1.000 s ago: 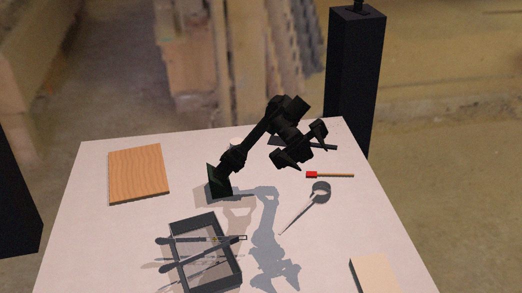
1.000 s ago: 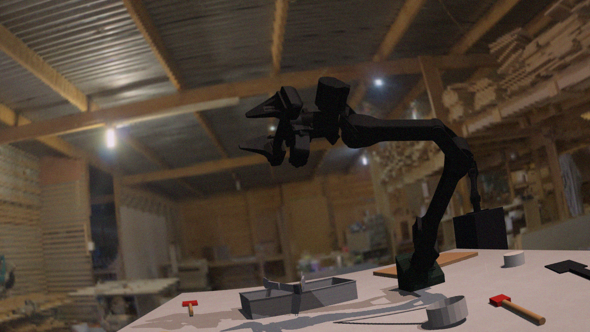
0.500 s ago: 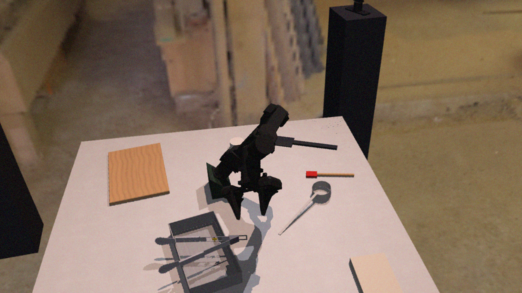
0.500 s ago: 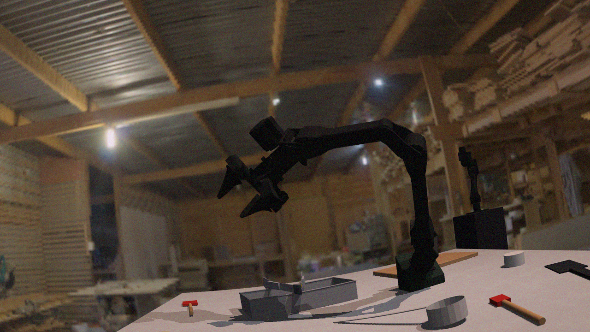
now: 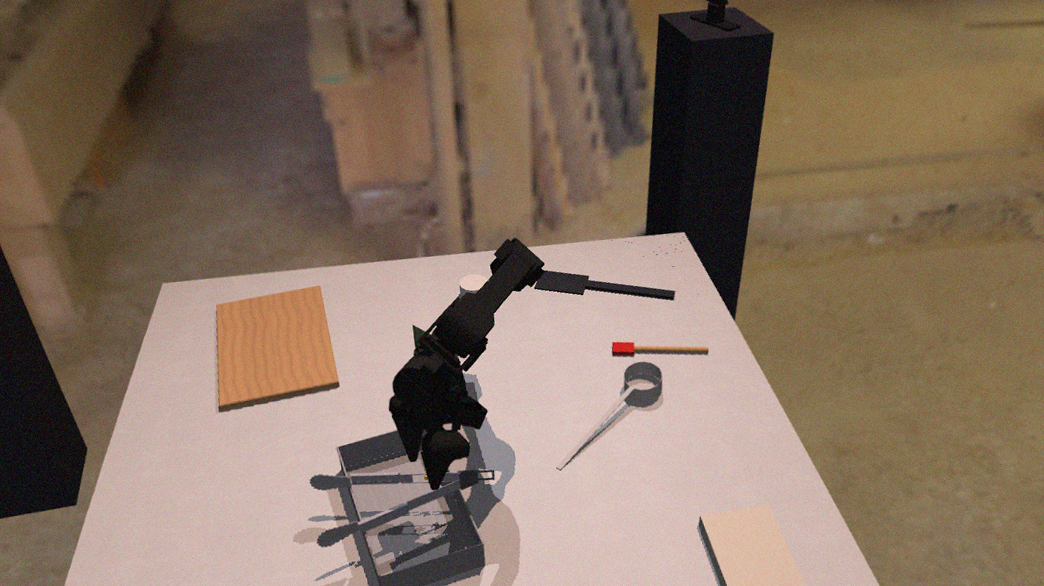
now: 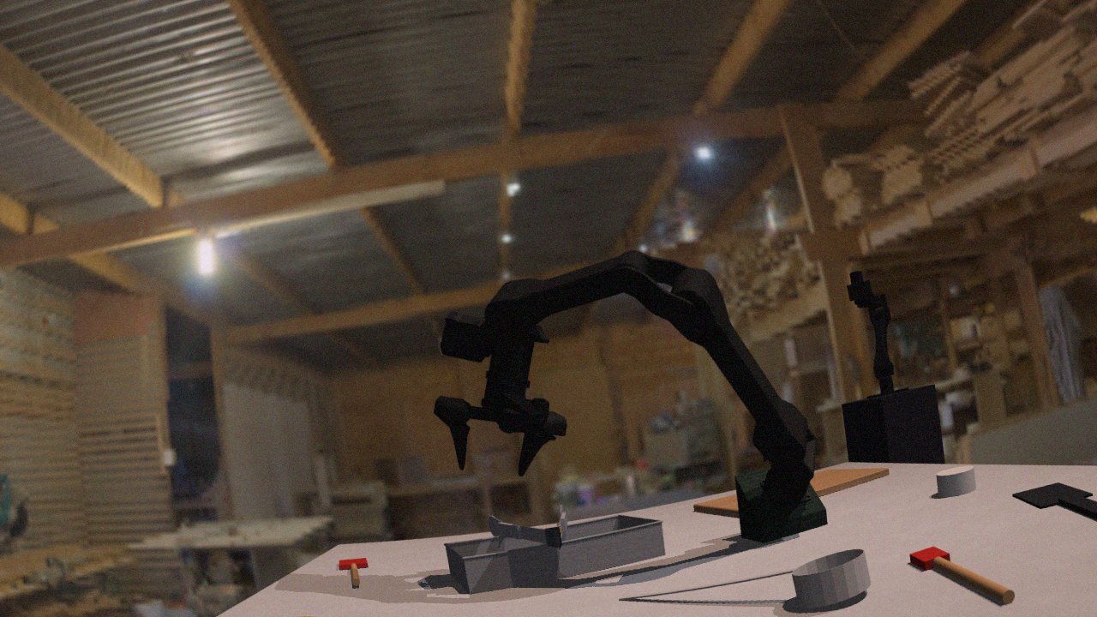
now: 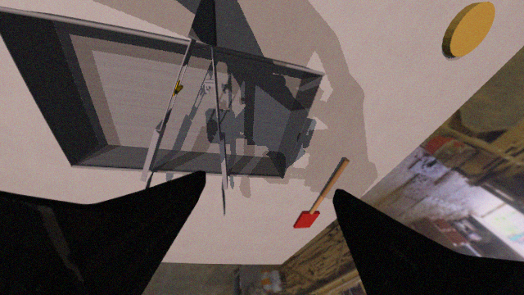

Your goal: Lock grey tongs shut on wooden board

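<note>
The grey tongs lie open across the dark grey roasting tin, hinge to the right and tips past the tin's left rim in the top view. My gripper is open and empty. It points down and hangs well above the tin, near the tongs' hinge end. The wooden board lies flat at the far left of the table, with nothing on it.
A long-handled grey cup, a red-headed mallet, a black paddle and a white cylinder lie right of the arm. A beige block sits front right. A small red mallet and a yellow disc lie near the tin.
</note>
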